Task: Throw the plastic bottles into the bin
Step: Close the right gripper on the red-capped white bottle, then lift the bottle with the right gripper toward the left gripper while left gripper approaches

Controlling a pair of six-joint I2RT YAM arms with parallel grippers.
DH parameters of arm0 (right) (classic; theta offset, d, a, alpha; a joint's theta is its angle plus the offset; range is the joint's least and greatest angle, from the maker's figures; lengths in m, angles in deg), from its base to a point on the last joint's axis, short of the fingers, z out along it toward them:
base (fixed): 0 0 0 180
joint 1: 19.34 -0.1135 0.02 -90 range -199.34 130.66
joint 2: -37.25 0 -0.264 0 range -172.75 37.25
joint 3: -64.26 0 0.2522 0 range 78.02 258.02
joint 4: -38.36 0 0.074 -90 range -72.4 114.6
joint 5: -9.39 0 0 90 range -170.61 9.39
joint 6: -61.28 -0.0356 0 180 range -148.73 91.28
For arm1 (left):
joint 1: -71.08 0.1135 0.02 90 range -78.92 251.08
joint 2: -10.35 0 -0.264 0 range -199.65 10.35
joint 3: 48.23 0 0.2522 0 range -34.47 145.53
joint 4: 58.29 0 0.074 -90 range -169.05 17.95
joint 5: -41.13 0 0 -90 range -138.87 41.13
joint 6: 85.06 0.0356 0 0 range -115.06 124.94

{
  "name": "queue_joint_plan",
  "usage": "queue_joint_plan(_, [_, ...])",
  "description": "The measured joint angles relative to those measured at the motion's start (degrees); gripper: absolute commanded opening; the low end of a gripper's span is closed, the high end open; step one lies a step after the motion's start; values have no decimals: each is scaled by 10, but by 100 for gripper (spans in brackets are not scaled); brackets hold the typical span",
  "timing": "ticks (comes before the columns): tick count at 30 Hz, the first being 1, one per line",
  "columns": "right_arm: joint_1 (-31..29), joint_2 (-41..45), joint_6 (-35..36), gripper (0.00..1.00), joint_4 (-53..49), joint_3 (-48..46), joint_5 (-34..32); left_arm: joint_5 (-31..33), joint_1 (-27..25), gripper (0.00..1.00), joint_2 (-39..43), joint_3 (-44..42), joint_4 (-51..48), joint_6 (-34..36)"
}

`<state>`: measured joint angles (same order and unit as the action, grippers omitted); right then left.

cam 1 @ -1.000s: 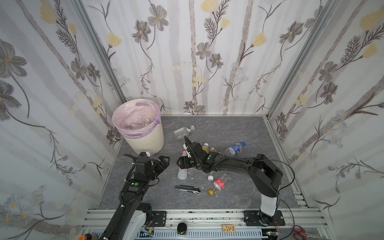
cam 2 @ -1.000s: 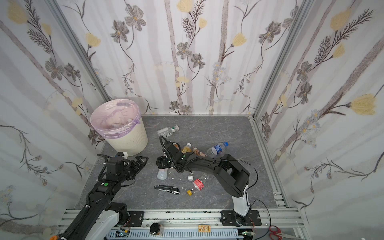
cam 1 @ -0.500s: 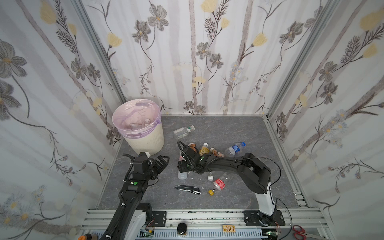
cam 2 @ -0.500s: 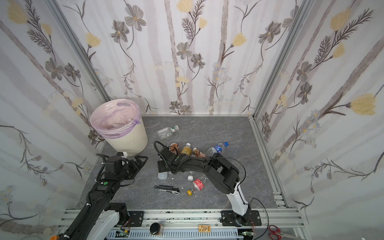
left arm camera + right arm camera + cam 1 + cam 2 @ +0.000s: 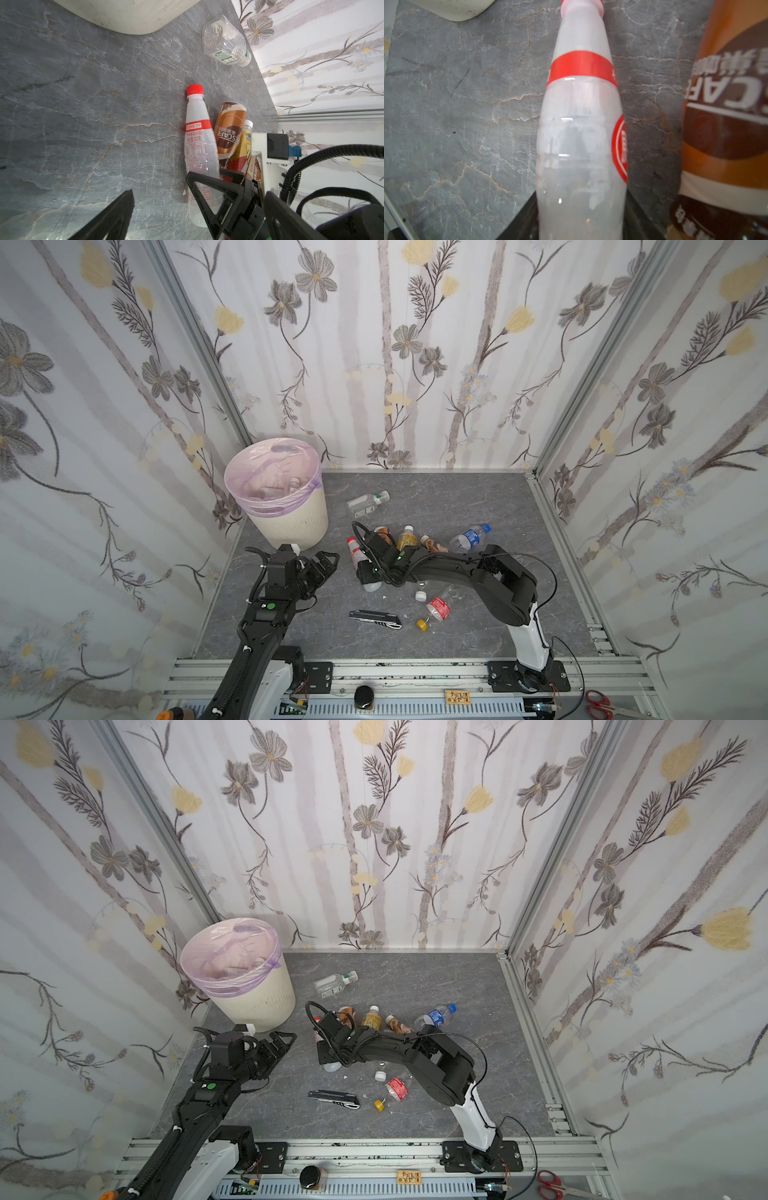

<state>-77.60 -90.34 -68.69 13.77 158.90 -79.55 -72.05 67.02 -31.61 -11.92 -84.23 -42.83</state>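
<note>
Lower left in a top view the left gripper (image 5: pixel 329 566) gapes empty. At centre the right gripper (image 5: pixel 368 574) straddles the lying cloudy-white plastic bottle (image 5: pixel 197 145), red-capped and red-banded; whether it pinches yet I cannot tell. Close squarely on the belly, lift clear of the brown coffee bottle (image 5: pixel 229 124) alongside, towards the cream pink-lined bin (image 5: pixel 291 526), upper left

Cream bin (image 5: pixel 293 529) with the pink liner sits back left on the grey floor (image 5: pixel 457 497), some bottle shapes showing inside. Right gripper (image 5: pixel 366 569) is down over the red-capped bottle (image 5: pixel 356 552), which lies flat; can't tell if it's pinching. Left gripper (image 5: pixel 328 566) hovers, fingers spread wide, near the bin's base. Amber bottles (image 5: pixel 406 536), a blue-label bottle (image 5: pixel 469 537) and a utility knife (image 5: pixel 376 619) lie scattered around.
</note>
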Motion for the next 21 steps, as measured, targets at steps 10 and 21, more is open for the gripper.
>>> queue_joint_plan(10, [29,114,31,51,9,-40,3,1,-27,100,-47,72,6,-1])
queue_joint_plan(21, [63,266,83,51,32,-121,10,72,-183,100,-208,294,34,10])
